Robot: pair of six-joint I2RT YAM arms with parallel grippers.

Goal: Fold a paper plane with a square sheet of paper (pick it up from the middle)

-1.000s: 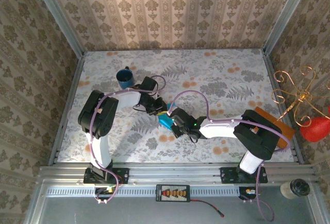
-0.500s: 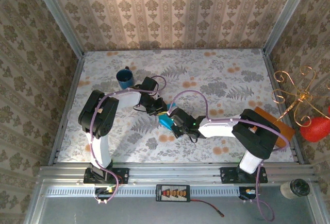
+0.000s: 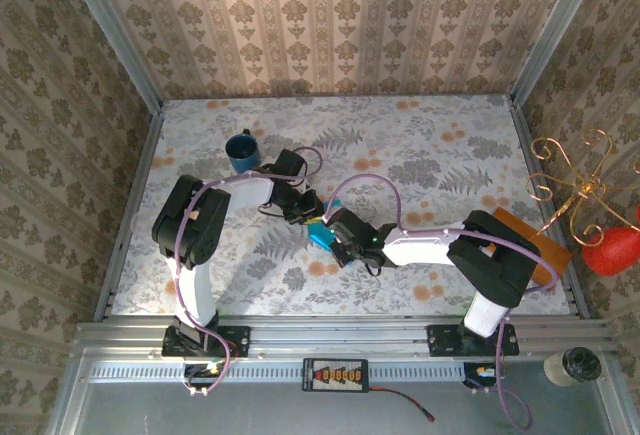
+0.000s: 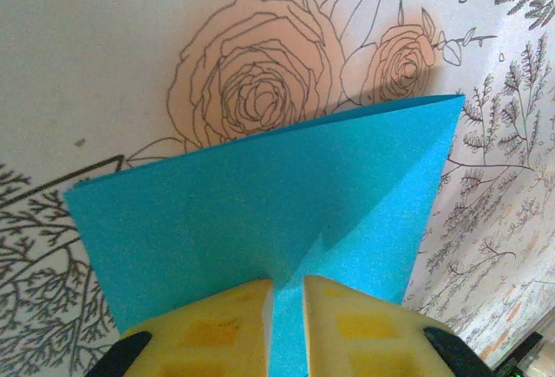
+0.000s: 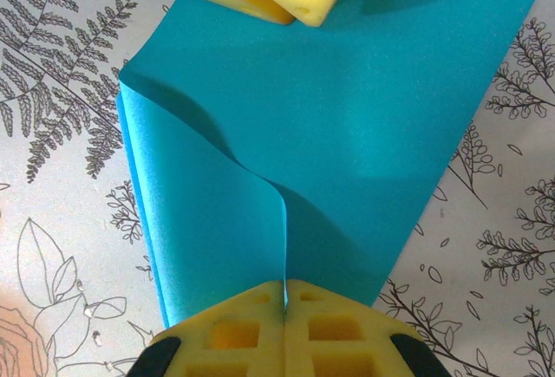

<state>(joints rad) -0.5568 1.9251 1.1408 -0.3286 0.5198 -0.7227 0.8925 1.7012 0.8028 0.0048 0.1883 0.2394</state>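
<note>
With the left claw [image 4: 287, 295], reaches over one edge of the square sheet of paper [image 4: 260, 195], yellow fingers [image 4: 217, 334] nearly together and the turquoise layer visible beneath through the thin slit between them. With the right claw [image 5: 284, 295], nips the opposite side, pressed fully together on a loose flap curling up from the sheet into the grip. Shows from above as a small blue patch [image 3: 322, 238] at the middle of the counter [image 3: 450, 155], wedged between the two claws, to the right of and nearer than the dark blue mug [image 3: 241, 150] and well left of the orange-brown board [image 3: 540, 245]. Appears already folded over at least once, doubled along one long side, with a faint diagonal line across the face. Cannot tell whether resting on the counter or lifted just clear of it.

Likely handles as very light, thin and limp: bows under its own weight, takes a crease wherever pressed, and could tear or slip from the foam pads if pulled from both sides at once. Best taken at an edge or corner close to a crease, with a shallow bite and some slack left between the two grips. Calls for a flat press along the fold rather than a tug.
</note>
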